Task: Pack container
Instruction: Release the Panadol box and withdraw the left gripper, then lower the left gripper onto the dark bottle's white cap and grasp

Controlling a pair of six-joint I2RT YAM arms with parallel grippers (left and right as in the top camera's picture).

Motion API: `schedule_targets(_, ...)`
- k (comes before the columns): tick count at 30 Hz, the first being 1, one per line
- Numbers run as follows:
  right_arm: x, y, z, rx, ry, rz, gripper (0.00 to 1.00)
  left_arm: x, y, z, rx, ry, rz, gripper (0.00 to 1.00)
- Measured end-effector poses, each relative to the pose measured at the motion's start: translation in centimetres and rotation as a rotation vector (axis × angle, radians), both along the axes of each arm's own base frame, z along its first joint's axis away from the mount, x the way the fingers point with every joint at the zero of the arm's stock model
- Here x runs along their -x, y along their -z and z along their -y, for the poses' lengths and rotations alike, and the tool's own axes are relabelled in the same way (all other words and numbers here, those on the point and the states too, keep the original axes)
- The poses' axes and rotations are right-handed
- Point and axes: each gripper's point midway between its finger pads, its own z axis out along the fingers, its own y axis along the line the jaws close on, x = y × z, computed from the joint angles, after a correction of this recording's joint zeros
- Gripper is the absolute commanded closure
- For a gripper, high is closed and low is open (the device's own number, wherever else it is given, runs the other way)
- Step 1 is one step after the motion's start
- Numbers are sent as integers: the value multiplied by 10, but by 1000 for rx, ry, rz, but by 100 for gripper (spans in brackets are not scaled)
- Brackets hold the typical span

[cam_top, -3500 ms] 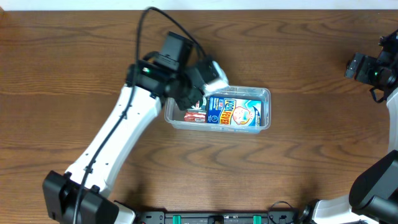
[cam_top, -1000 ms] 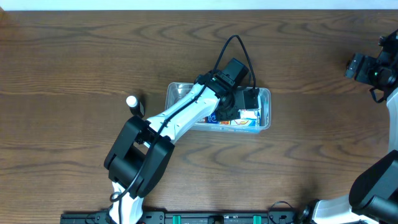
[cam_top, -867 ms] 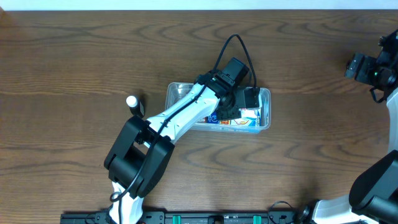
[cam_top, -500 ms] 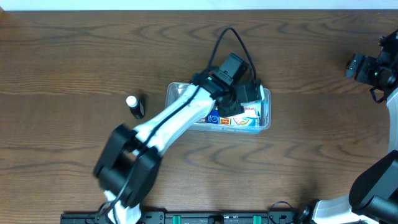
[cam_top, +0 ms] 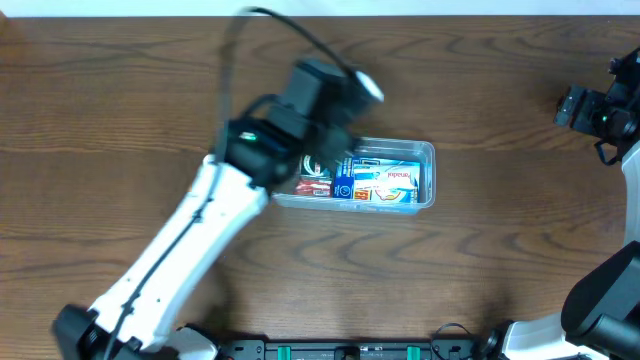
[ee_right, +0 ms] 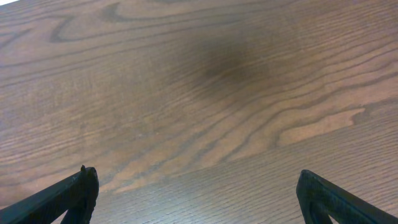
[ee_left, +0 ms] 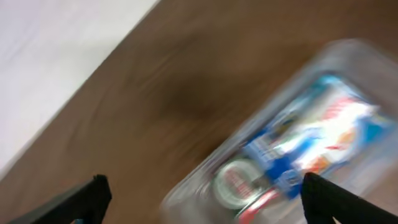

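Note:
The container (cam_top: 428, 175) is a clear plastic tub at mid-table, holding blue-and-white packets (cam_top: 385, 182) and a red packet with a round item at its left end (cam_top: 312, 183). My left gripper (cam_top: 325, 158) hovers above the tub's left end, blurred by motion. In the left wrist view its fingers (ee_left: 96, 190) stand wide apart with nothing between them; the left gripper (ee_left: 203, 182) looks down on the container (ee_left: 348, 56) and its blue packets (ee_left: 311, 134). My right gripper (cam_top: 578, 106) sits at the far right edge. The right wrist view shows the right gripper (ee_right: 199, 183) open over bare wood.
The brown wooden table (cam_top: 480, 280) stretches all around the tub. A pale strip along the table's far edge (ee_left: 56, 56) shows in the left wrist view. The left arm (cam_top: 190, 240) runs diagonally from the bottom left toward the tub.
My left gripper has opened and swung up out of the tub's right end, back toward its left end. A packet now lies uncovered at the right. The right arm has stayed still.

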Motion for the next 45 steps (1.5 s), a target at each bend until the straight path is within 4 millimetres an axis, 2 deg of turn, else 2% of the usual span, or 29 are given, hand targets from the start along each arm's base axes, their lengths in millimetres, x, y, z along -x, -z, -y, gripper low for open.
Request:
schedule_targets(4,0,0,0,0,0,0,1,-16,5,-73,1,-270,-46,2)
schedule_targets(7,0,0,0,0,0,0,1,-19,12,-107,20,-393,-91,2)
schedule_targets(9,0,0,0,0,0,0,1,-15,16,-115,40,-420,-127,2)
schedule_targets(13,0,0,0,0,0,0,1,-14,18,-116,85,-442,-153,2)
schedule_targets(16,0,0,0,0,0,0,1,-16,18,-125,147,-525,-167,2)
schedule_targets(20,0,0,0,0,0,0,1,-19,27,-160,244,-747,-215,2)
schedule_targets(23,0,0,0,0,0,0,1,-22,45,-182,294,-889,-276,2)
schedule_targets(25,0,0,0,0,0,0,1,-23,62,-187,305,-941,-333,2)
schedule_targets(30,0,0,0,0,0,0,1,-15,106,-185,256,-999,-491,2)
schedule_targets(34,0,0,0,0,0,0,1,-8,131,-186,207,-1031,-577,0)
schedule_targets(38,0,0,0,0,0,0,1,4,142,-190,178,-1076,-638,0)
schedule_targets(41,0,0,0,0,0,0,1,12,143,-199,176,-1130,-667,3)
schedule_targets(45,0,0,0,0,0,0,1,14,143,-205,192,-1166,-674,7)
